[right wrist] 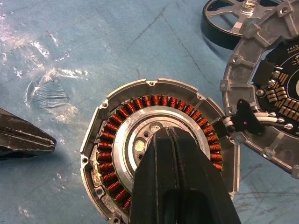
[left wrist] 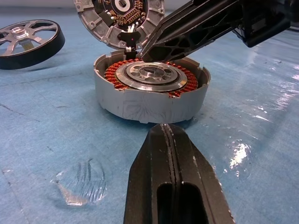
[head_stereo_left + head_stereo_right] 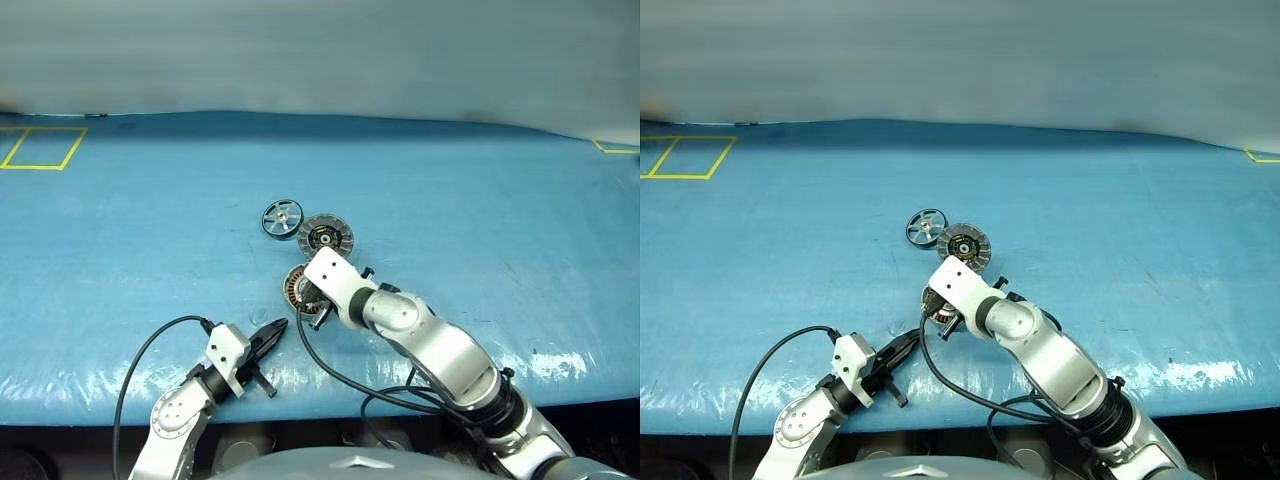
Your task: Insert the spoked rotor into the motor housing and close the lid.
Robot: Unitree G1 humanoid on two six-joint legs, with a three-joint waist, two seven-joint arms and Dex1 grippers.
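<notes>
Nearest the robot, the left gripper [image 3: 275,328] hovers low over the front of the blue bench [image 3: 480,220], its black fingers [image 2: 173,186] pressed together and holding nothing, their tip aimed at the motor housing [image 2: 149,100] just beyond.

The housing stands upright on the bench, its top uncovered, with the ring of copper coil windings [image 1: 154,101] showing around a silver centre.

The right gripper [image 1: 180,140] reaches in from the right and tilts down over the housing. Its fingers [image 1: 182,186] are also pressed together with nothing between them, the tip above the silver centre; whether it touches the metal cannot be told.

Just behind the housing lies the lid [image 3: 325,237], joined to the housing rim by short wires.

Farthest back, the spoked rotor [image 3: 282,218] lies flat on the bench just to the left of the lid, outside the housing.
</notes>
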